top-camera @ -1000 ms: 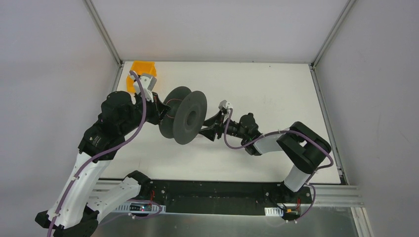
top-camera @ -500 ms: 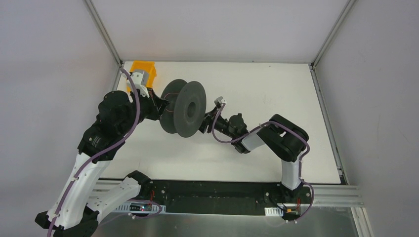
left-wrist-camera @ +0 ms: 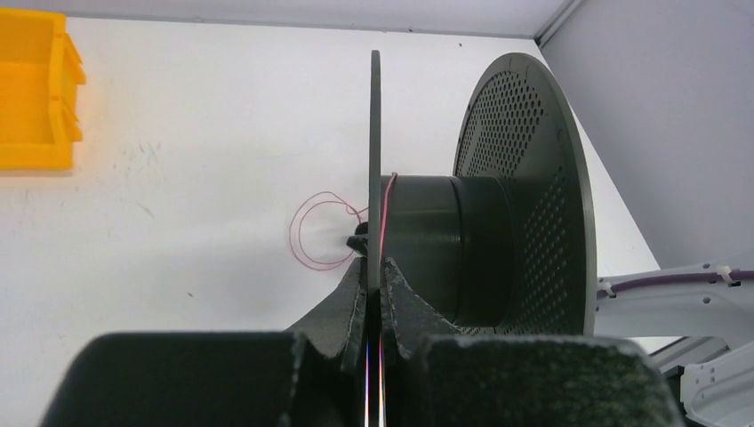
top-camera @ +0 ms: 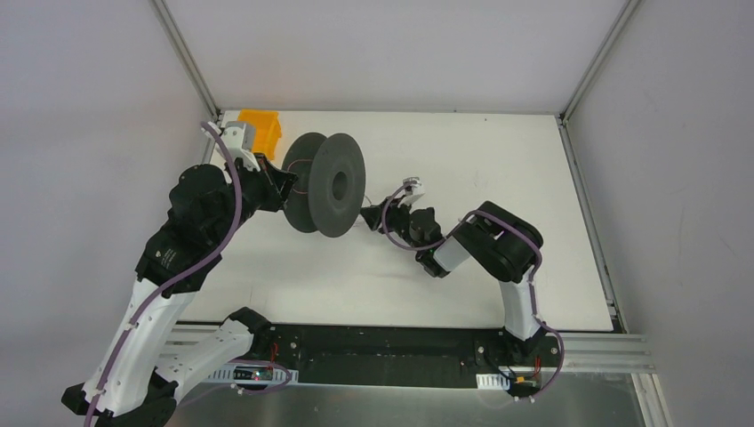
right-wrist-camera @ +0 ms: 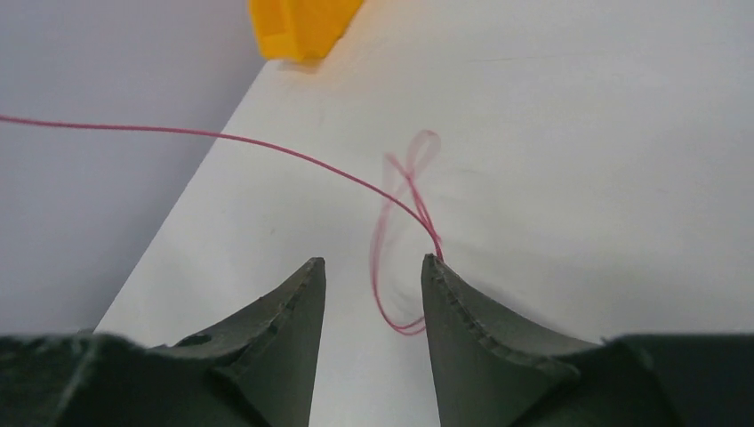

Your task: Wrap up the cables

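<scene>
The dark grey spool [top-camera: 331,185] is held on its side above the table. My left gripper [top-camera: 286,182] is shut on its thin left flange [left-wrist-camera: 374,160]. In the left wrist view a thin red cable [left-wrist-camera: 308,238] forms loose loops beside the flange, and a strand [left-wrist-camera: 388,209] runs over the spool's core [left-wrist-camera: 445,253]. My right gripper [right-wrist-camera: 373,267] stands open low over the table, just right of the spool [top-camera: 373,221]. A loop of the cable [right-wrist-camera: 388,267] hangs between its fingers and touches the right fingertip [right-wrist-camera: 434,263]. From there the cable stretches away to the left.
A yellow bin [top-camera: 260,124] sits at the table's back left corner, close behind the left wrist, and shows in the wrist views [left-wrist-camera: 31,89] [right-wrist-camera: 302,27]. The white table [top-camera: 498,160] is walled at the back and on both sides.
The left arm carried the spool back and slightly left. The right arm folded in, keeping its gripper by the spool's right side, and its jaws narrowed a little.
</scene>
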Robot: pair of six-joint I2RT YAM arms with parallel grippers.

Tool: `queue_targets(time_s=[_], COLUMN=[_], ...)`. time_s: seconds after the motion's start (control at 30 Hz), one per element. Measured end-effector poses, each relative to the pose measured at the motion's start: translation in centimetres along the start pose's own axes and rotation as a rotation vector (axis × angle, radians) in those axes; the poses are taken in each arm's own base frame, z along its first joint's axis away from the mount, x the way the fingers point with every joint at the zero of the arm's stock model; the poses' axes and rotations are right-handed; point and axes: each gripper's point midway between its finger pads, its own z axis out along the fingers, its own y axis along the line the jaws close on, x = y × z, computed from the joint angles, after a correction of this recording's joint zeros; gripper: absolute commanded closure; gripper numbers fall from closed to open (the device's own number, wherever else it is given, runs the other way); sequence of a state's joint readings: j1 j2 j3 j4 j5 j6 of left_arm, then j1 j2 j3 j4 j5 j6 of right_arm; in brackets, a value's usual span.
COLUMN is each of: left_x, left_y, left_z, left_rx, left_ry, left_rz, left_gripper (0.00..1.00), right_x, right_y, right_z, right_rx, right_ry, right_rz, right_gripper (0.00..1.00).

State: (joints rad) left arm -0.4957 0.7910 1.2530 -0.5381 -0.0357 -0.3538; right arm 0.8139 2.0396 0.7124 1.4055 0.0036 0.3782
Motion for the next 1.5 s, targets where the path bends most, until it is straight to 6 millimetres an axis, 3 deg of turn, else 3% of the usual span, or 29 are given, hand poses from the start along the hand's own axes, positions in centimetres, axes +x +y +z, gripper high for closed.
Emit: queue_targets(time_s=[0.23, 0.37, 0.53, 0.63, 0.87, 1.1, 1.37, 1.5], left_x=[-1.7, -2.0, -2.0, -2.0, -2.0, -2.1, -2.4, -2.7], left_y=[0.0, -0.1, -0.1, -0.1, -0.1, -0.2, -0.5, -0.6], left_z=[-0.9, -1.2, -1.3, -1.4, -1.3, -1.2, -1.4, -1.5], left_rx=[-0.011, -0.006, -0.004, -0.004, -0.003, -0.002, 0.009, 0.014], left_ry=[-0.054, -0.066, -0.068, -0.069, -0.068, -0.065, -0.071, -0.077], left_rz=[-0.003, -0.005, -0.005, -0.004, -0.004, -0.004, -0.006, -0.01], left_gripper=[1.0, 1.0, 1.0, 1.0, 1.0, 1.0, 1.0, 1.0], right_x=[-1.4, -2.9, -3.8, -3.0, -2.0, -0.4, -0.1, -0.6], right_y=[-8.0, -9.1, -8.6, -7.0, 1.7, 6.3, 8.3, 8.7], right_z=[-1.8, -2.5, -2.7, -2.3, -1.9, -2.5, -2.8, -1.9], right_rx=[0.36, 0.429, 0.389, 0.286, -0.144, -0.358, -0.436, -0.45], right_ry=[-0.034, -0.055, -0.043, 0.022, 0.112, 0.173, 0.186, 0.167], right_rz=[0.061, 0.068, 0.065, 0.061, 0.051, 0.028, 0.005, 0.01], right_gripper=[0.53, 0.52, 0.52, 0.51, 0.46, 0.46, 0.46, 0.56])
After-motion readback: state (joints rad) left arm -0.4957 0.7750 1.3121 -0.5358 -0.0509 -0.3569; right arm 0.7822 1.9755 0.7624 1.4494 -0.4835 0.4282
